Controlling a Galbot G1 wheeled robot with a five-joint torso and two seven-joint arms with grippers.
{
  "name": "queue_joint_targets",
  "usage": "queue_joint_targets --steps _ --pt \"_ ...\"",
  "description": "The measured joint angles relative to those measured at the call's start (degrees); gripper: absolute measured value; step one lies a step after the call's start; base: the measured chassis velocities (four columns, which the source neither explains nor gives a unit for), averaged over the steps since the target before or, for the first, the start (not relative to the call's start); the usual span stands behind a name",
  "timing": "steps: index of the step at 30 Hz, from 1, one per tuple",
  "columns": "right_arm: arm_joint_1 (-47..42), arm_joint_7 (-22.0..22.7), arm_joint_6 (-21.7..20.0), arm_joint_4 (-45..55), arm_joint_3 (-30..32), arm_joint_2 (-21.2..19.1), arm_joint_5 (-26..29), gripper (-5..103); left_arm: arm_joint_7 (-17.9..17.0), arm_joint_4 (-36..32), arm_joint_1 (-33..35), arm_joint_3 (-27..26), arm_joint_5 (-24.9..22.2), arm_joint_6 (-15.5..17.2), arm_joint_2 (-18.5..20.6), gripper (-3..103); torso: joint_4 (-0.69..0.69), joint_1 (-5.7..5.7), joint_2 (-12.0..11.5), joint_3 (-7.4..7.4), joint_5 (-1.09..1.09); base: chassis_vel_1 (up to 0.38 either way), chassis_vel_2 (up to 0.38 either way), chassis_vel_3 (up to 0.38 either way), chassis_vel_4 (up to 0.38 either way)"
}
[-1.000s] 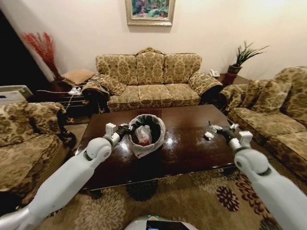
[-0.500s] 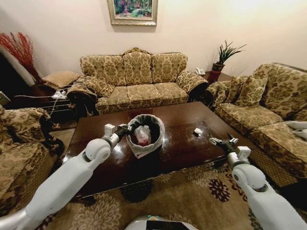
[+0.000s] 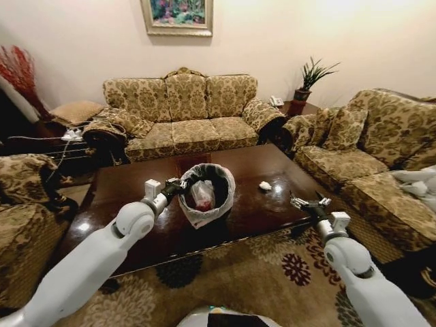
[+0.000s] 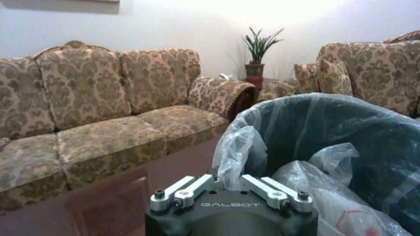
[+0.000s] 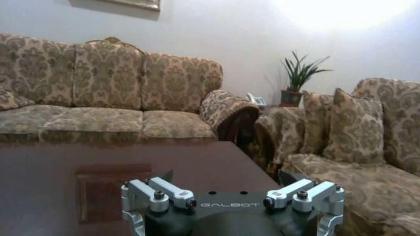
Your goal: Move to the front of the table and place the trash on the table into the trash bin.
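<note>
Left claw (image 3: pixel 178 185) pinches the liner rim of the round dark trash bin (image 3: pixel 208 193), carrying it above the worktop (image 3: pixel 136 204), while the right claw (image 3: pixel 304 204), open and empty, hangs off the worktop's right edge, well apart from the small white paper wad (image 3: pixel 265 185).

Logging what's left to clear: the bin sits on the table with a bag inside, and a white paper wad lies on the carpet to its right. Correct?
Not quite. In the head view the paper wad lies on the table, right of the bin, not on the carpet. Nor does the bin sit on the table: it hangs from the left claw, with a bag inside.
</note>
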Motion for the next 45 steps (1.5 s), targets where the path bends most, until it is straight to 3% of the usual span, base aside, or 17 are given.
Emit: queue_joint_targets --steps 12,17,21,24,27,30,36,45 --pt "0.09 0.94 0.90 0.17 -1.20 0.28 -1.11 100 0.23 -1.70 2.10 -1.67 0.16 -0.26 0.30 3 0.01 -0.02 0.01 -0.01 0.07 -0.418 -0.293 0.424 0.306" --pt "-0.26 1.77 1.72 0.24 -1.70 0.35 -2.64 100 0.24 -2.36 3.07 -1.89 0.42 -0.28 0.05 3 -0.01 -0.01 0.00 0.00 -0.01 -0.476 -0.196 0.439 0.157" --pt "-0.80 1.75 2.34 0.37 -1.87 0.69 -4.23 100 0.25 -3.20 4.47 -2.67 0.72 -0.31 -0.06 3 -0.03 0.07 -0.02 0.03 0.09 -0.209 -0.067 0.185 0.048" --pt "-0.92 1.38 3.11 -0.06 -1.90 0.78 -6.18 100 -0.01 -3.37 4.94 -3.22 0.62 -0.41 0.00 3 0.01 0.02 -0.02 0.01 0.06 -0.032 -0.017 0.039 0.006" --pt "-0.97 1.18 3.39 0.02 -1.94 0.87 -6.55 100 -0.32 -3.50 5.10 -3.50 0.41 -0.44 0.11 3 0.04 -0.06 0.00 -0.02 -0.11 0.058 0.018 -0.041 -0.012" --pt "-0.96 0.26 3.70 0.13 -1.96 1.02 -6.84 100 -0.42 -3.64 5.27 -3.59 0.39 -0.44 0.17 3 0.09 -0.07 0.02 -0.03 0.02 0.128 0.023 -0.072 -0.003" --pt "-0.68 0.10 3.92 0.23 -2.57 1.49 -7.56 100 -0.38 -4.18 5.96 -3.77 0.42 -0.44 0.17 3 -0.01 0.00 0.01 0.00 0.05 0.038 0.015 -0.011 0.004" --pt "-0.93 0.12 3.86 0.64 -3.47 2.52 -9.31 100 -0.29 -4.95 7.86 -4.68 0.75 -0.44 0.09 3 0.01 -0.01 0.00 0.00 0.04 0.024 0.022 -0.021 -0.028"
